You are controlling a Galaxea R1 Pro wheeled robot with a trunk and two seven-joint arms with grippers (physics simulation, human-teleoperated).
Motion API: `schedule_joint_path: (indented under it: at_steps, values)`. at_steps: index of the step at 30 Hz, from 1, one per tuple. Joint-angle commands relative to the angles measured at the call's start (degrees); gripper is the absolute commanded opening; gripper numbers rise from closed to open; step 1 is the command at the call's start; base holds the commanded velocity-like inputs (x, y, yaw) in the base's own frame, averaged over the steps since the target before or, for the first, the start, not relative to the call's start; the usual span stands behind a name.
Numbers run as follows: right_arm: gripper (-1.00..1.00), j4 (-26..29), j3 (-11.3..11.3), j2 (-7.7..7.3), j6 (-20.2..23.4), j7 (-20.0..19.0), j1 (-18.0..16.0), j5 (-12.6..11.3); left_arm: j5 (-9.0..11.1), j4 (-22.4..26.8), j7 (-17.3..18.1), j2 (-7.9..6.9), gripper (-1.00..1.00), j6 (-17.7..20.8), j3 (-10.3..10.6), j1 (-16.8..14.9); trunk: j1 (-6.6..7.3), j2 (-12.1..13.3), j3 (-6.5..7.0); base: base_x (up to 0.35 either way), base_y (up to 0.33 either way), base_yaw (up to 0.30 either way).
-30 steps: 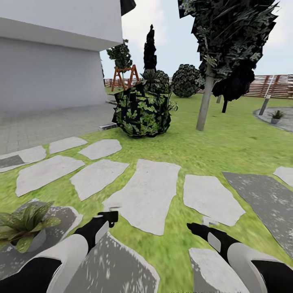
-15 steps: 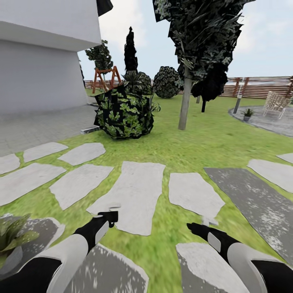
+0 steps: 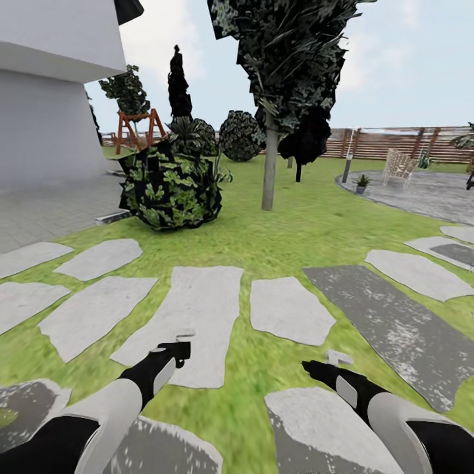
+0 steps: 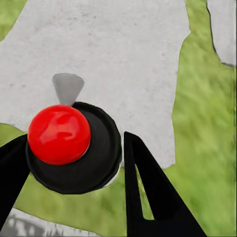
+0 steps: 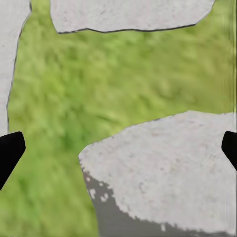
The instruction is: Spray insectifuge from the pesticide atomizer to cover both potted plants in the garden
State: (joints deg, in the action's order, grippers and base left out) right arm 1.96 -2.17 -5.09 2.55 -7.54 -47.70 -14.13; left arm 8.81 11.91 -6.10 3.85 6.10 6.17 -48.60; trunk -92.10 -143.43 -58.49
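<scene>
My left gripper (image 4: 71, 140) is shut on the pesticide atomizer (image 4: 59, 134), seen from above as a red top on a dark round body between the black fingers. In the head view that gripper (image 3: 179, 347) hangs low over a grey stone slab (image 3: 191, 316). My right gripper (image 3: 329, 362) stands open with nothing in it, and below it lie grass and a slab (image 5: 163, 163). One potted plant (image 3: 361, 181) sits far off at the right, at the rim of the round patio (image 3: 421, 194). A green sliver at the left edge (image 3: 5, 417) may be leaves of the other plant.
Ahead on the lawn stand a large dark-leaved bush (image 3: 171, 191) and a tree trunk (image 3: 268, 171). A bollard lamp (image 3: 347, 164) and a white chair (image 3: 398, 166) stand by the patio, with the slatted fence (image 3: 395, 141) behind. A house wall (image 3: 39, 131) rises at the left.
The whole view has swung to the right, so the near potted plant has slid off the left edge and the patio has come into view. Both arms keep the same pose.
</scene>
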Motion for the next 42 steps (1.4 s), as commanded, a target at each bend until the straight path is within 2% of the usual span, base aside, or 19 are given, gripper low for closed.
schedule_joint_path:
  at_steps: [1,10,19,42]
  values:
    - [1.0,0.1,-0.2,-0.01,0.3,-0.2,0.0,-0.3,0.6,0.1,-0.3,0.0,-1.0,0.3,0.5,0.0,0.01,0.0,-0.01,0.003,0.0,-0.276]
    - [1.0,0.1,-0.2,-0.01,0.3,-0.2,0.0,-0.3,0.6,0.1,-0.3,0.02,-1.0,0.3,0.5,0.0,0.01,0.0,0.39,0.095,0.0,-0.268]
    - [1.0,0.1,-0.2,-0.01,0.3,-0.2,0.0,-0.3,0.6,0.1,-0.3,0.02,-1.0,0.3,0.5,0.0,0.01,0.0,0.46,0.329,0.0,-0.094]
    - [1.0,0.1,-0.2,-0.01,0.3,-0.2,0.0,-0.3,0.6,0.1,-0.3,0.02,-1.0,0.3,0.5,0.0,0.01,0.0,0.46,0.338,0.0,-0.271]
